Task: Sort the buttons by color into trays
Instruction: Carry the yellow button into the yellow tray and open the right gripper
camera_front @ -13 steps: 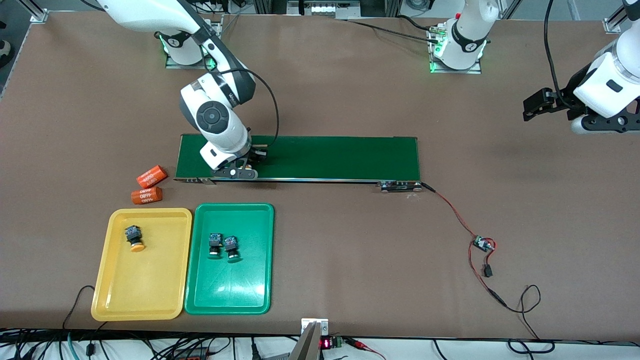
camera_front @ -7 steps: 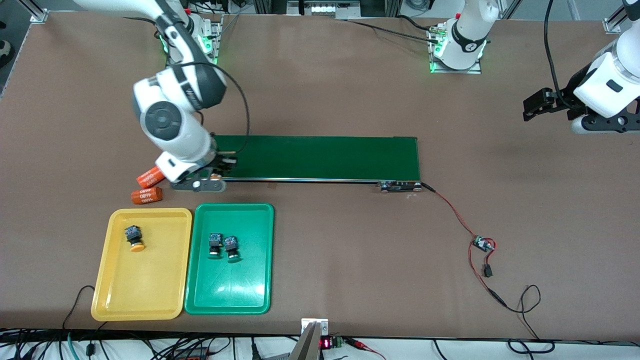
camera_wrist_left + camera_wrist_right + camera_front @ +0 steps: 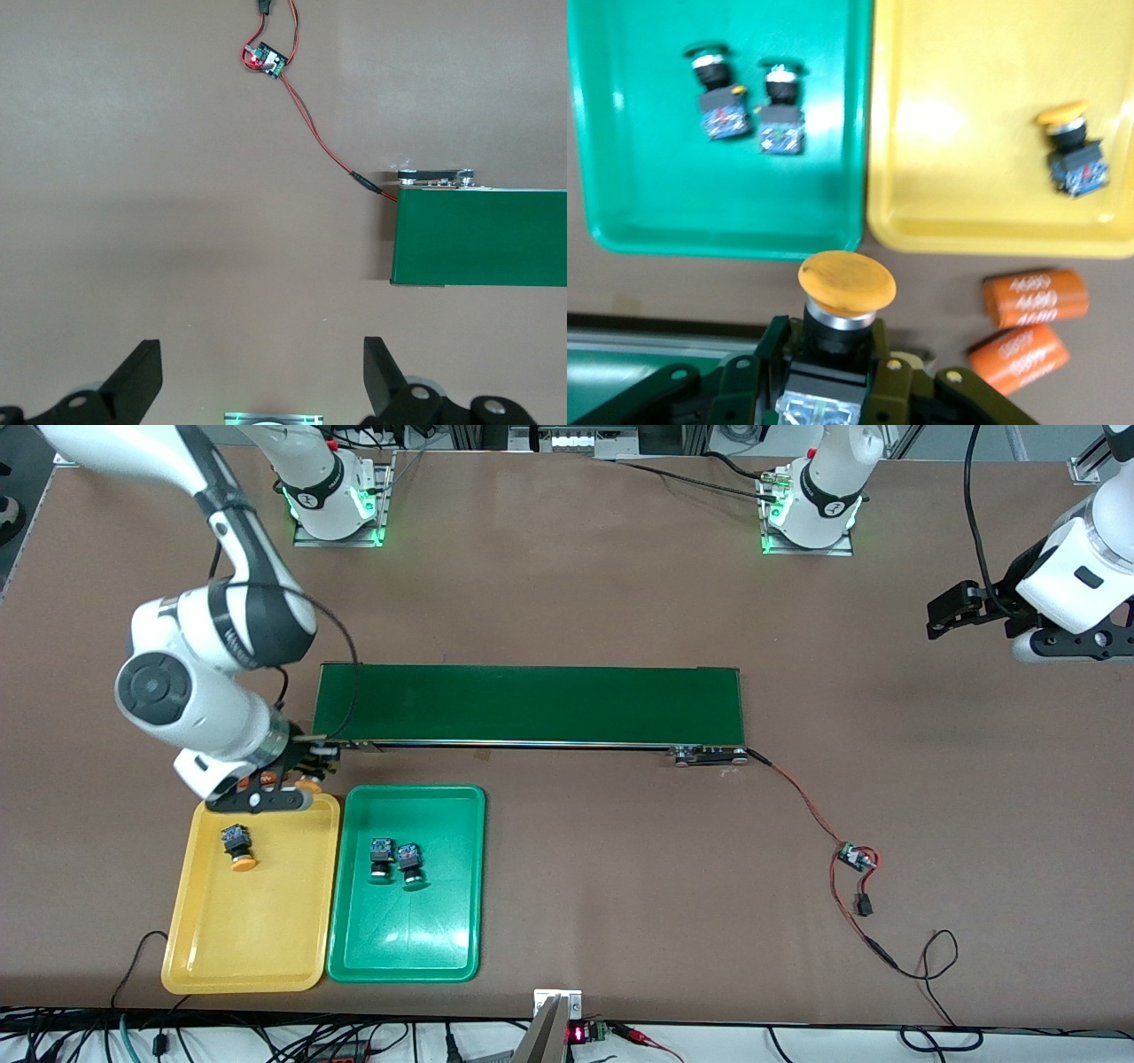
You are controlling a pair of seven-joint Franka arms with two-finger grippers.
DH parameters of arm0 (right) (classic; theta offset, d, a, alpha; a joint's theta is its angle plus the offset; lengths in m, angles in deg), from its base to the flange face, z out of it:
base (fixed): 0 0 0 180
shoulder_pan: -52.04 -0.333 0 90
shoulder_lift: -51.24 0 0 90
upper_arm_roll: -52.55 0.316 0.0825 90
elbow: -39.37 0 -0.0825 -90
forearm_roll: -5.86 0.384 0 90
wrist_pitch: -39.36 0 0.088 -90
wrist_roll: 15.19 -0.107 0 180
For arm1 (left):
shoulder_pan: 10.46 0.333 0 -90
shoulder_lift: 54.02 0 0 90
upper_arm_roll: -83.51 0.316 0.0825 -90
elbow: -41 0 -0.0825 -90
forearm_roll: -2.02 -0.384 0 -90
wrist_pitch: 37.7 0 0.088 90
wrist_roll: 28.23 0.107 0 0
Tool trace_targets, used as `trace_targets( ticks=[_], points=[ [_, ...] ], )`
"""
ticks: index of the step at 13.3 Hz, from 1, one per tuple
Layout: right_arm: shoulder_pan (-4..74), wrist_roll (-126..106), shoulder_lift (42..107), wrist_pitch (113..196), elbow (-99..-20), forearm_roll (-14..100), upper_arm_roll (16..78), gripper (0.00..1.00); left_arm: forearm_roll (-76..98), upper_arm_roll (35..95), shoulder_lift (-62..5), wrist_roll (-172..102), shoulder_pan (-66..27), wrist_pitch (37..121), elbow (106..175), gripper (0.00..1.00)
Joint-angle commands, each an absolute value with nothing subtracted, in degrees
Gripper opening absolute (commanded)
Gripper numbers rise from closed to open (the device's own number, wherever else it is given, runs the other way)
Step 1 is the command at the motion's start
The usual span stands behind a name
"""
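buttons are the work items: four small push-button switches with black-and-blue bodies. one yellow-capped button [image 3: 237, 848] lies in the shallow yellow plastic tray [image 3: 266, 948], and two green-capped buttons [image 3: 395, 862] lie side by side, just apart, in the shallow green plastic tray [image 3: 416, 948] beside it. the fourth, a yellow-capped button [image 3: 845, 292], is clamped by its body in the jaws of the right gripper [image 3: 297, 775], which hangs over the table at the edge of the yellow tray farther from the front camera, near the corner next to the green tray. step in hand, as judged: transport of the last button to its tray. the next move calls for travel inward over the yellow tray floor, descent, and release clear of the button already there. obstructions: two orange cylinders marked 4680 [image 3: 1028, 323] lie on the table just beside that tray edge, under the right arm; the tray rim must be cleared before descent. the long dark-green conveyor belt [image 3: 532, 704] lies farther from the front camera than the trays, with a red-and-black wire [image 3: 811, 806] running to a small circuit board [image 3: 856, 857]. the left gripper [image 3: 952, 611] waits with jaws wide and empty at the left arm's end of the table.
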State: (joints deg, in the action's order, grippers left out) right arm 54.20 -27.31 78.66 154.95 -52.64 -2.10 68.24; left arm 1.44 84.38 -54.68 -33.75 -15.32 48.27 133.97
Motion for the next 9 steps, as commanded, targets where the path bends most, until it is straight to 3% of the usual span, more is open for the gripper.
trace_targets(
  ticks=[1,9],
  points=[
    [55.02,-20.75,85.41,154.5,-44.33,-2.22,65.66,0.19,0.44,84.39,-54.81,-34.12,-15.39,47.03,132.94,1.0],
    [58.19,-13.95,95.18,165.56,-42.55,-2.66,62.84,0.2,0.53,84.39,-54.81,-34.12,-15.39,46.5,132.94,1.0]
  ],
)
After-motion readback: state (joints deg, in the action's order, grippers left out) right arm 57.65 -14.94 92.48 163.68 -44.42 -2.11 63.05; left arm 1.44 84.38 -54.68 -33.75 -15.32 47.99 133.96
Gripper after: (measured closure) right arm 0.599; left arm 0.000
